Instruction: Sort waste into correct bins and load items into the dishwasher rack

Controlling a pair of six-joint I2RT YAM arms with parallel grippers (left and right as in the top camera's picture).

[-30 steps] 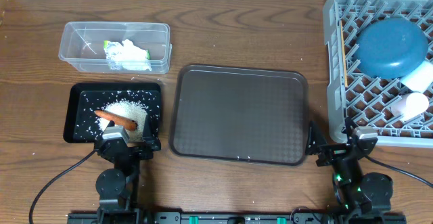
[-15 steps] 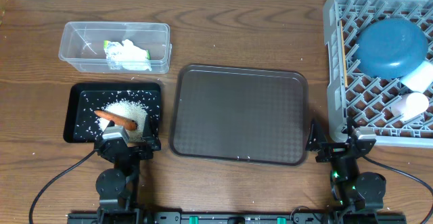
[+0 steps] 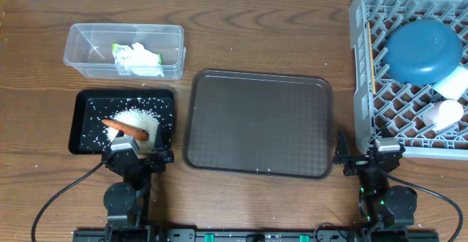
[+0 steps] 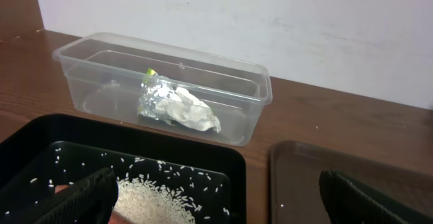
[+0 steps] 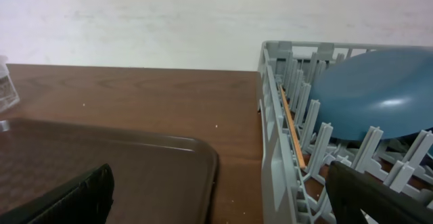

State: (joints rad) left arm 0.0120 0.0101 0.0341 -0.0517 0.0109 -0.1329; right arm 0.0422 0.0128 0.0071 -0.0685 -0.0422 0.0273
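The black tray (image 3: 82,125) holds a heap of rice (image 3: 135,118) and the carrot (image 3: 123,128). The clear tub (image 3: 124,33) holds the crumpled foil (image 3: 140,61) and the yellow-green wrapper (image 3: 117,50). The grey rack (image 3: 362,74) holds the dark-blue bowl (image 3: 424,52), the white cup (image 3: 442,115), a pale bowl (image 3: 455,83) and the chopsticks (image 5: 292,126) along its left wall. My left gripper (image 3: 139,156) is open and empty at the black tray's near edge. My right gripper (image 3: 365,160) is open and empty in front of the rack's near-left corner.
The brown serving tray (image 3: 257,121) lies between the black tray and the rack, with a few stray grains on it. A few grains are scattered on the wooden table (image 3: 256,30). The arm bases stand at the table's front edge.
My right arm has turned and shifted slightly left. The left arm and all objects are unmoved.
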